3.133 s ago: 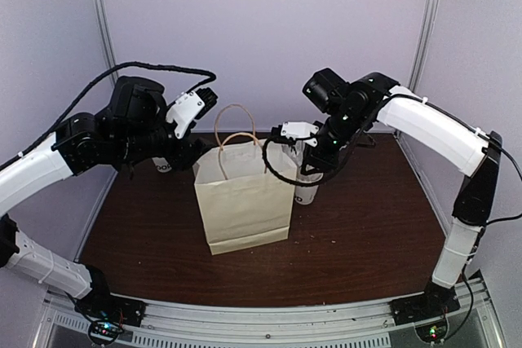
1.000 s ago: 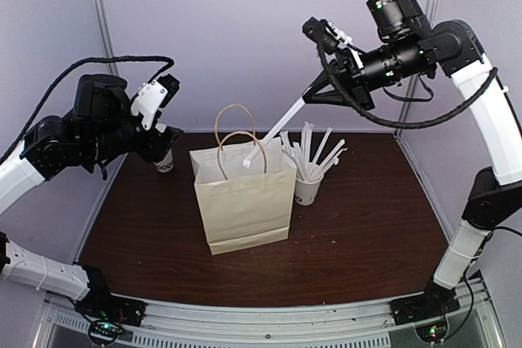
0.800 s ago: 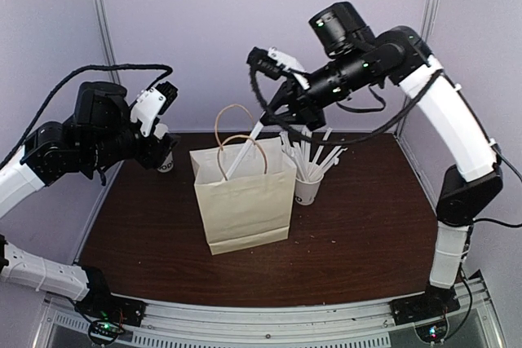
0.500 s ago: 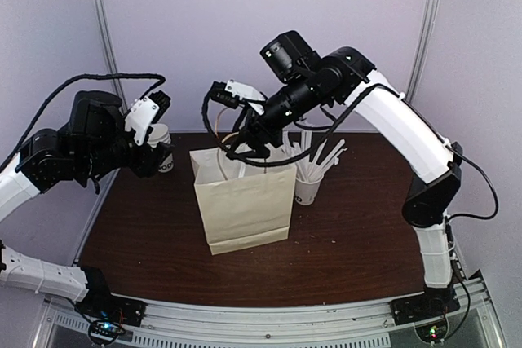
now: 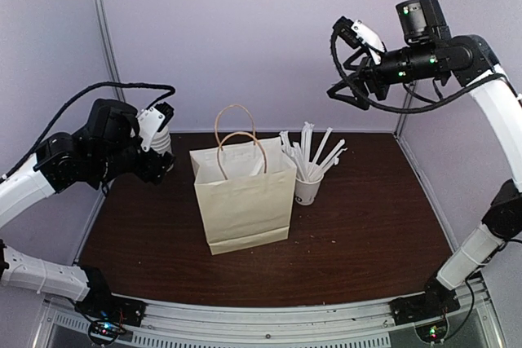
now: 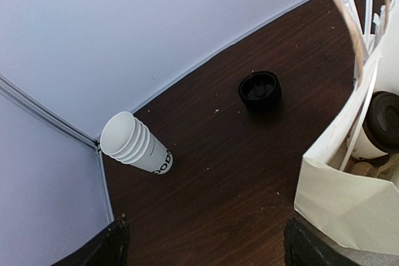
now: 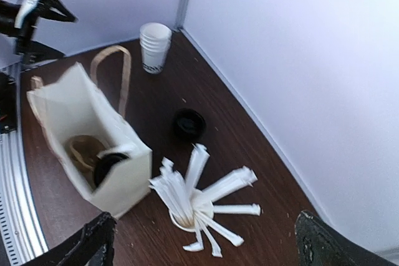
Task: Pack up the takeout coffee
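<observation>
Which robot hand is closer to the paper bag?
Left. The left gripper sits low beside the paper bag, on its left; the right gripper hangs high, off to its right.

Dark brown desk (image 5: 367, 226), a few pale crumbs on it. Plain lilac walls (image 5: 269, 38) close in on the far, left and right edges. Metal posts (image 5: 99, 30) rise at both far corners. A slotted aluminium rail (image 5: 269, 317) runs along the near edge. Light is soft and even.
</observation>
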`<move>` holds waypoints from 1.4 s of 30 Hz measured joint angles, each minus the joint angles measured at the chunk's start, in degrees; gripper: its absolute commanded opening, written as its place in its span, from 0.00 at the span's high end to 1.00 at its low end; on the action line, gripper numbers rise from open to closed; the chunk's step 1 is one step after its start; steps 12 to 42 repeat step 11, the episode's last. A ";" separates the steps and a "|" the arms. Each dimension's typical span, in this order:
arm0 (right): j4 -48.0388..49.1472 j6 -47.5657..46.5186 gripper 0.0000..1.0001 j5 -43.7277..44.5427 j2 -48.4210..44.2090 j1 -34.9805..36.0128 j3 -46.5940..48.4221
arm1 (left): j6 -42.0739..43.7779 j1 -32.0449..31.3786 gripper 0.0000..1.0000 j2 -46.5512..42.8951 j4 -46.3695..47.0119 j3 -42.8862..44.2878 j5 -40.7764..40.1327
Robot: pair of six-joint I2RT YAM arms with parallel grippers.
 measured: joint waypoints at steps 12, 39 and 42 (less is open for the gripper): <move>17.59 15.17 0.00 7.98 -11.17 -27.87 -39.47 | -5.33 16.33 0.11 2.49 0.59 -0.20 8.61; 17.59 15.17 0.00 7.98 -11.17 -27.87 -39.47 | -5.33 16.33 0.11 2.49 0.59 -0.20 8.61; 17.59 15.17 0.00 7.98 -11.17 -27.87 -39.47 | -5.33 16.33 0.11 2.49 0.59 -0.20 8.61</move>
